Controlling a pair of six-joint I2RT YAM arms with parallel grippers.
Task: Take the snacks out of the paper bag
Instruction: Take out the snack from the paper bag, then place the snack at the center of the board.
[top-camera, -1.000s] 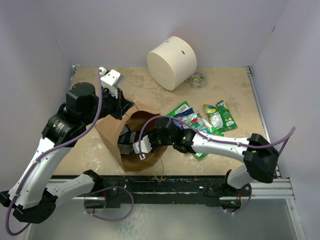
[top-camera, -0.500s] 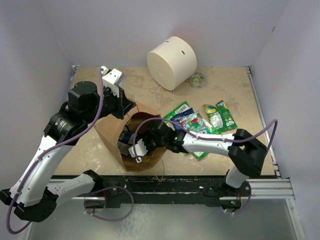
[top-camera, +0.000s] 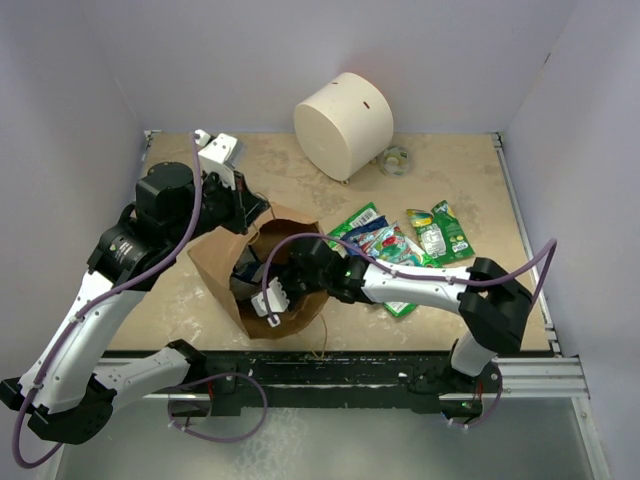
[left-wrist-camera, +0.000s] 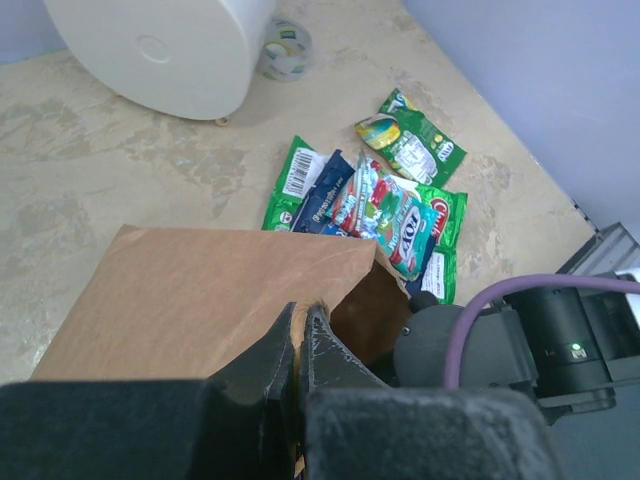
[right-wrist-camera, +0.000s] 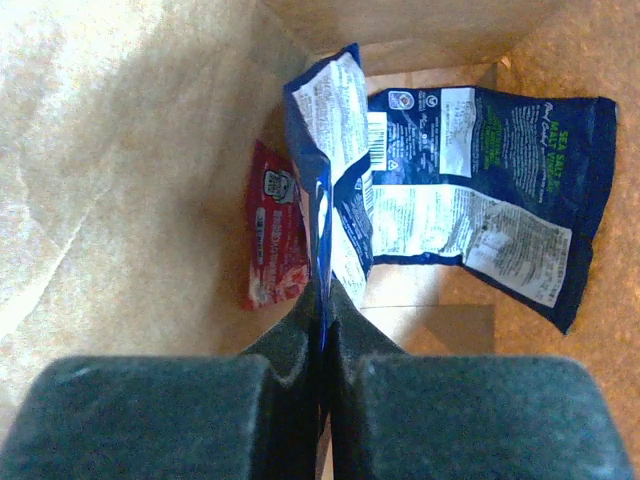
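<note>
Inside the paper bag (right-wrist-camera: 120, 160) the right gripper (right-wrist-camera: 322, 312) pinches a dark blue packet (right-wrist-camera: 345, 220); its length runs straight ahead. The left gripper (left-wrist-camera: 300, 330) clamps the bag's handle.

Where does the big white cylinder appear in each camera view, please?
Top external: the white cylinder stands upper centre.
Left wrist: the cylinder fills the top left corner, cropped.
Right wrist: not in it.
Shared landmark: the paper bag, visible in all three views.

paper bag (top-camera: 215, 268): brown, mouth open | inside: blue packets (right-wrist-camera: 480, 190), red packet (right-wrist-camera: 272, 245) | outside: green packets (top-camera: 450, 235)
</note>
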